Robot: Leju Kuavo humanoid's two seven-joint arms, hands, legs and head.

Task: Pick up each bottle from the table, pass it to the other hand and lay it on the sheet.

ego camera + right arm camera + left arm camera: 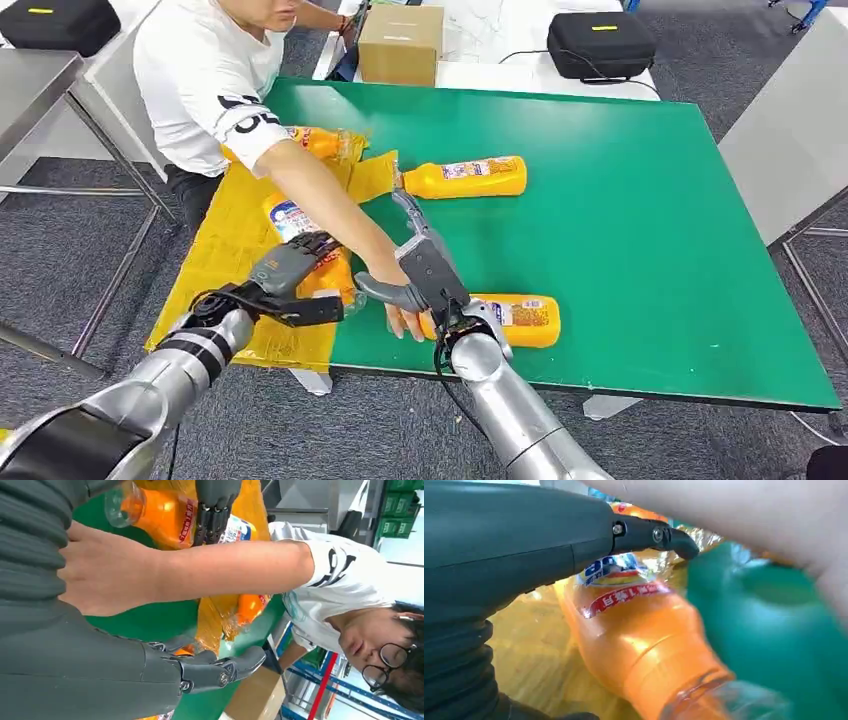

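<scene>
Leaning across the green desk (pixel 650 250), a person in a white shirt (pixel 200 80) stretches an arm between the robot's two hands and rests a hand (pixel 405 318) at the near edge, touching the cap end of the nearest bottle (pixel 520 320), perhaps steadying or nudging it; I can't tell which. The left hand (pixel 290 272) hangs over the yellow sheet (pixel 225 260) with its fingers open and stretched out over the bottle with the blue-topped label (pixel 624 625), which lies on the sheet; the left wrist view shows a fingertip (pixel 681 542) at the label, so I'd judge this bottle has been laid down and let go. The right hand (pixel 415 265) sits above the desk with its fingers stretched forward and thumb out, holding nothing, placed as if to take the nearest bottle once the arm is clear. A third bottle (pixel 465 178) lies on its side farther up the desk, cap toward the sheet, and another (pixel 315 142) rests at the sheet's far edge. The labels carry red and blue print, too blurred to read. The shirt has black lettering on the sleeve, partly folded and unreadable. A cardboard box (pixel 400 45) and a black case (pixel 600 45) sit beyond the desk.
</scene>
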